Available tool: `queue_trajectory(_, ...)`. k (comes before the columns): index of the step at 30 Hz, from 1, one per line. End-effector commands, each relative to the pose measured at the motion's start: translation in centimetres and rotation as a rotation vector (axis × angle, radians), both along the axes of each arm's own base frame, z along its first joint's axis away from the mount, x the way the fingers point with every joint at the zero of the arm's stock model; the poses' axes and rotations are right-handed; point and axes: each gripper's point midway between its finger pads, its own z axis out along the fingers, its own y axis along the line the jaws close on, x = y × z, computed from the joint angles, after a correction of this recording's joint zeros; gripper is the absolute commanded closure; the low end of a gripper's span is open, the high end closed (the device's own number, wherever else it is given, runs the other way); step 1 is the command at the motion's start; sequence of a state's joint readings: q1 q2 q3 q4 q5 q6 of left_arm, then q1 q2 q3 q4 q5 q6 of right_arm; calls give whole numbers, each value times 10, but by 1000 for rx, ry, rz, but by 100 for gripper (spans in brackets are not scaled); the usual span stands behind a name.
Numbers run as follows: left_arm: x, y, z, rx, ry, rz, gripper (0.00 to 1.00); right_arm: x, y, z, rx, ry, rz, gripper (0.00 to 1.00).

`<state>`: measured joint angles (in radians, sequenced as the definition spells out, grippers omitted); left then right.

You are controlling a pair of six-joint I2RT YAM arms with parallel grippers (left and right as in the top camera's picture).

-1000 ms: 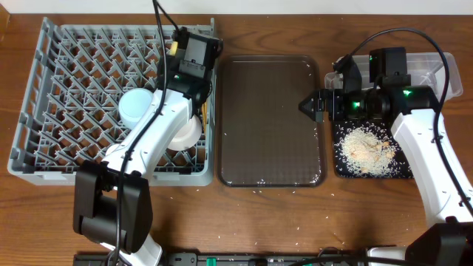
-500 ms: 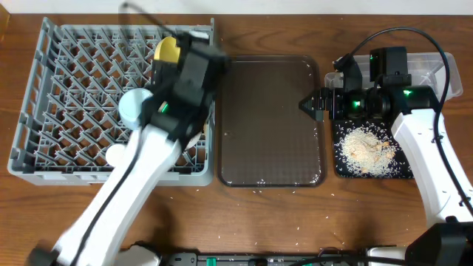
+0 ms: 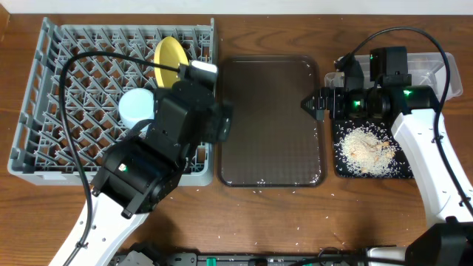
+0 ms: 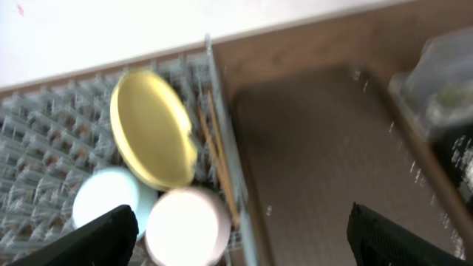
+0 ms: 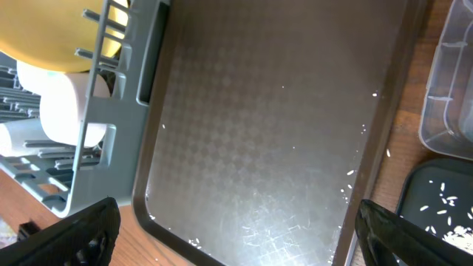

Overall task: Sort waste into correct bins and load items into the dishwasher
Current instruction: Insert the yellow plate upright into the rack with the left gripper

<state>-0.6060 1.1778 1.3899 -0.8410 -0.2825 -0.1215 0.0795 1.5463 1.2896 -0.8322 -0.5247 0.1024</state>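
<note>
The grey dishwasher rack point(image 3: 66, 96) holds a yellow plate point(image 3: 171, 53) standing on edge, a light blue bowl point(image 3: 135, 106), a white bowl point(image 4: 188, 225) and two chopsticks point(image 4: 214, 155) along its right wall. My left gripper point(image 4: 244, 236) hangs open above the rack's right edge with nothing between its fingers. My right gripper point(image 3: 314, 105) is open and empty over the right rim of the brown serving tray point(image 3: 270, 122). Rice scraps point(image 3: 366, 148) lie in the black tray point(image 3: 338, 171). The clear tub point(image 3: 432, 66) stands behind it, largely hidden by my right arm.
My left arm point(image 3: 166, 148) covers the middle of the rack's front edge in the overhead view. A few rice grains point(image 3: 259, 191) lie on the wooden table at the serving tray's right edge, and some point(image 5: 355, 174) on the tray itself.
My left gripper has opened, lifted away from the yellow plate and drawn back toward the front. The plate now stands uncovered in the rack. The right arm has not moved.
</note>
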Motion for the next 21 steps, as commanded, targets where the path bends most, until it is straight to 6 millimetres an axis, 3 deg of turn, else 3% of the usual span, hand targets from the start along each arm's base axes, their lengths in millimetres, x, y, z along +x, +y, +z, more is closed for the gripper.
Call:
queue_trajectory(1, -12, 4, -7, 1, 53, 4, 9, 1, 1, 5, -1, -13, -3, 1)
queue_trajectory(5, -13, 20, -6, -106, 61, 153, 9, 1, 1, 5, -1, -13, -3, 1)
queue_trajectory(12, 6, 45, 16, -388, -198, 269, 8, 1, 1, 5, -1, -13, -3, 1)
queue_trajectory(17, -3, 59, -5, -445, -293, 204, 8, 1, 1, 5, -1, -13, -3, 1)
queue_trajectory(21, -22, 78, -25, -419, -380, 176, 8, 1, 1, 5, -1, -13, -3, 1)
